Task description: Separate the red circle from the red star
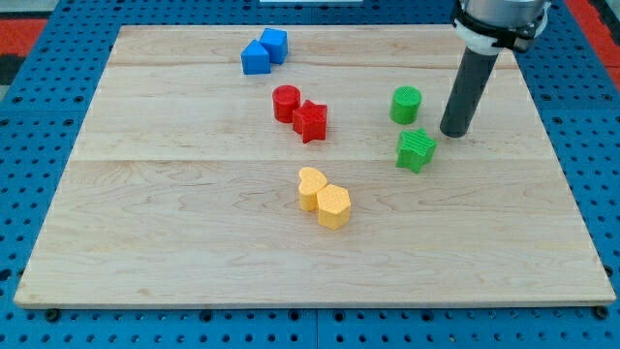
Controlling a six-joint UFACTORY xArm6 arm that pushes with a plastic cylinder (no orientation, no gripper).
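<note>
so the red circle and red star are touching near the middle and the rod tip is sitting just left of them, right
Not quite. The camera view shows the red circle and red star touching, but my tip sits well to their right, beside the green blocks, not left of them.

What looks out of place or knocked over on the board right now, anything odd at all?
Nothing stands out. The blocks sit flat in four colour pairs; the red circle touches the red star, so they are not yet separated. My tip rests right of the green blocks, touching none.
</note>
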